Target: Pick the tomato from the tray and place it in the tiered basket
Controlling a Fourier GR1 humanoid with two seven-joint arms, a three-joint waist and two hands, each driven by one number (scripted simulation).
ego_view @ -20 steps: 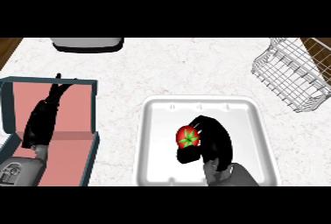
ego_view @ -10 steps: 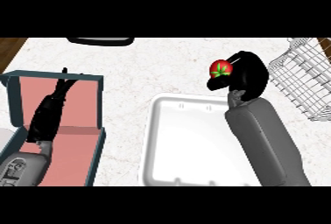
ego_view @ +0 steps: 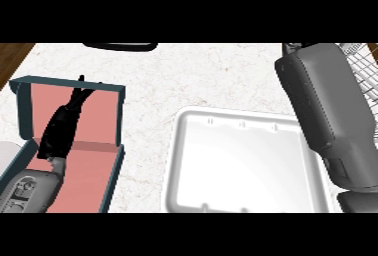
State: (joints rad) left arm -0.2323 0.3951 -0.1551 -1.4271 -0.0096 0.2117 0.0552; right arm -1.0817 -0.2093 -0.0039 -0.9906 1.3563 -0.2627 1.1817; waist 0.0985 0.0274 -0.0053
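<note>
You are working over a white marble-patterned counter [ego_view: 184, 75], with a strip of brown wood floor visible past its top-left corner. The white tray [ego_view: 244, 165] is a smooth rounded rectangle with a raised rim, lying at centre-right. To its left sits a teal-walled box [ego_view: 111, 130] with a pink floor; your left hand [ego_view: 63, 125] rests over it, fingers straight and pointing up. Your right forearm [ego_view: 328, 115] — grey, smooth — crosses the tray's right edge toward the wire tiered basket [ego_view: 362, 57] at top right. The right hand and the tomato are out of view, so you cannot tell the grip. Bare counter lies between box and tray.
</note>
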